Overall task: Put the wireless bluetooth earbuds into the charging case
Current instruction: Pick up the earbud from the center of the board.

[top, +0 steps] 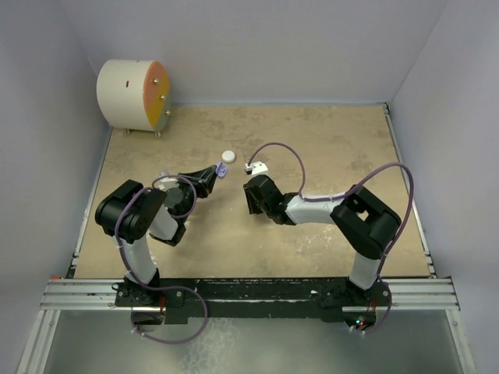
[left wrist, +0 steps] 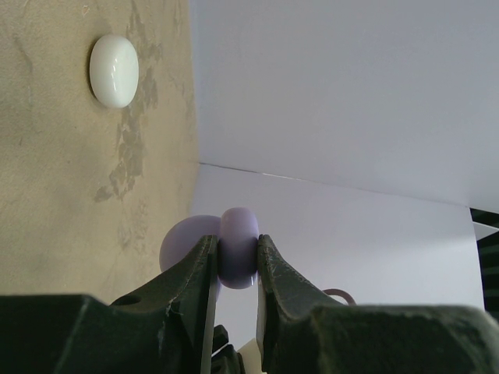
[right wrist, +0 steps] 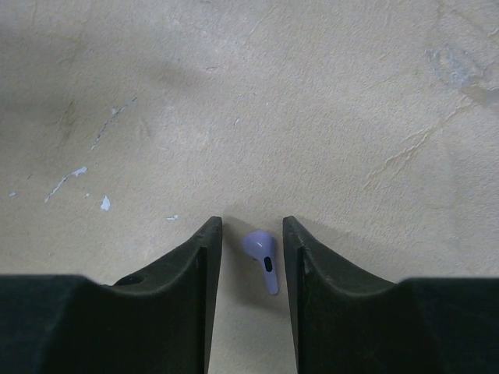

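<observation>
Left end effector (left wrist: pixel 236 249) pinches charging case (left wrist: pixel 239 227); right end effector (right wrist: pixel 251 227) straddles earbud (right wrist: pixel 261 254).

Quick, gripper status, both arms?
Left gripper: shut on the lilac half of the charging case.
Right gripper: open, jaws either side of a lilac earbud on the table, not gripping it.

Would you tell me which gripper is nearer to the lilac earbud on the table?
Right. The right gripper straddles the earbud, a finger on each side; the left gripper sits apart, shut on the lilac case half.
</observation>
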### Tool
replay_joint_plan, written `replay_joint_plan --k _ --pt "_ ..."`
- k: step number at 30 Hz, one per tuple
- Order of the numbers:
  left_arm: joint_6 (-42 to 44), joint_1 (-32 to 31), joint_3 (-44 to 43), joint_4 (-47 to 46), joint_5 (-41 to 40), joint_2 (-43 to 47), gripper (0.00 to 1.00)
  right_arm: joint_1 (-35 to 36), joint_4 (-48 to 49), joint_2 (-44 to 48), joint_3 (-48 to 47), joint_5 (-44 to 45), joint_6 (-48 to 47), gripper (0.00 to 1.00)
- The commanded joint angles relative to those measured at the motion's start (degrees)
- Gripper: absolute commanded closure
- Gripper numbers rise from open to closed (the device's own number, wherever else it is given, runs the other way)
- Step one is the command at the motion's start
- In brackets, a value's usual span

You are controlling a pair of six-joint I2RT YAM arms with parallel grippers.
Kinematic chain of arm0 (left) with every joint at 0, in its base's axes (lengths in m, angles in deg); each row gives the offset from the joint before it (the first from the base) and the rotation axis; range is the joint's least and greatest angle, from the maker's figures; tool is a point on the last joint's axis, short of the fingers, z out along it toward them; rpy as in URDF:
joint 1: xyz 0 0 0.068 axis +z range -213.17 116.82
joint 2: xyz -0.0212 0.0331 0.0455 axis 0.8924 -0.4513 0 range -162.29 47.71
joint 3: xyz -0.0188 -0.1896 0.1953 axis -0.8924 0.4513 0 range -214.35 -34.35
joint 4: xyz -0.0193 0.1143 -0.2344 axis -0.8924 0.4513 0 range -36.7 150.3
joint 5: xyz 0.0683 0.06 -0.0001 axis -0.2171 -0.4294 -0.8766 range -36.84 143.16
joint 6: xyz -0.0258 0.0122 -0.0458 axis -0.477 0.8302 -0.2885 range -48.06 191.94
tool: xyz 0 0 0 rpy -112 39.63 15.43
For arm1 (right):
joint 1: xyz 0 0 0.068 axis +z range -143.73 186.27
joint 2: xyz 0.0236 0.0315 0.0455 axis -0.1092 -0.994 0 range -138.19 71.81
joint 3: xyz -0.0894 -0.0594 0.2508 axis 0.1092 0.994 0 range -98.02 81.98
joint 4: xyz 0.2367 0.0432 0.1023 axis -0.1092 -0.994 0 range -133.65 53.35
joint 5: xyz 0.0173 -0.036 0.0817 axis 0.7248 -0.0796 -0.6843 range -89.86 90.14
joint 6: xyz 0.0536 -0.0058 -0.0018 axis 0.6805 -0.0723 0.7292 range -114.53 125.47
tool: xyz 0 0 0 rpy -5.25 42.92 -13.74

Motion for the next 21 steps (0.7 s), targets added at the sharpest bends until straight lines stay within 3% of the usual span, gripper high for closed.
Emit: replay_joint_plan --k 1,21 --pt "-0.3 0.1 0.6 -12.5 -0.7 0.6 1.0 1.5 -8.8 -3.8 0.6 2.5 0.8 0.62" --pt "-0.3 0.1 1.0 -12.5 -0.6 0.6 1.0 4.3 -15.0 -4.1 -1.0 6.3 4.6 0.62"
